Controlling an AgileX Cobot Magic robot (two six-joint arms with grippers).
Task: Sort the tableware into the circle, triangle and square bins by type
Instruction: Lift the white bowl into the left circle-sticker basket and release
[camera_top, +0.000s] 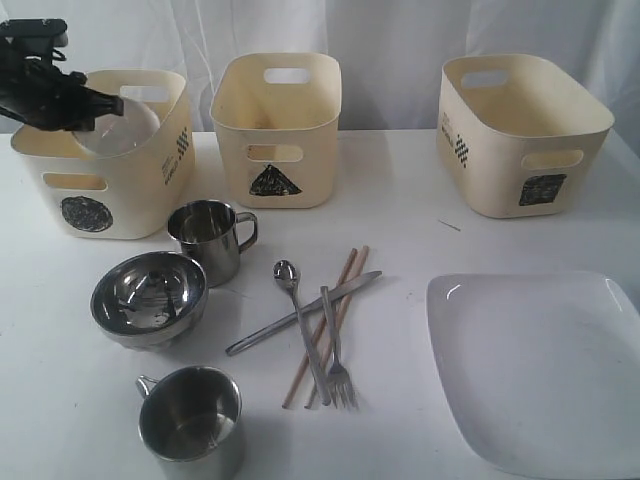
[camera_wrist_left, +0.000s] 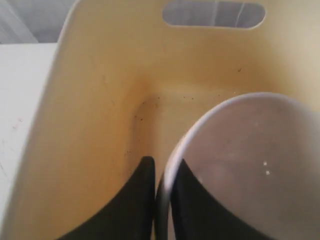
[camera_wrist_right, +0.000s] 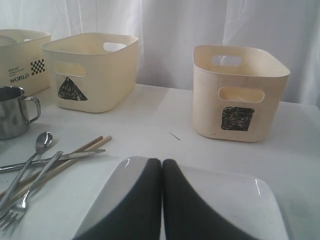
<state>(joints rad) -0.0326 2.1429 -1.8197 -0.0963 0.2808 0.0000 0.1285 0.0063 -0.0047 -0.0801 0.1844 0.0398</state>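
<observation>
My left gripper is opening and letting go of the rim of the small white bowl, tilted over the circle bin. My right gripper is shut on nothing, above the large white square plate; the exterior view does not show it. On the table lie two steel mugs, a steel bowl, and a crossed pile of spoon, knife, fork and chopsticks.
The triangle bin stands at the back middle and the square bin at the back right. A white curtain hangs behind the bins.
</observation>
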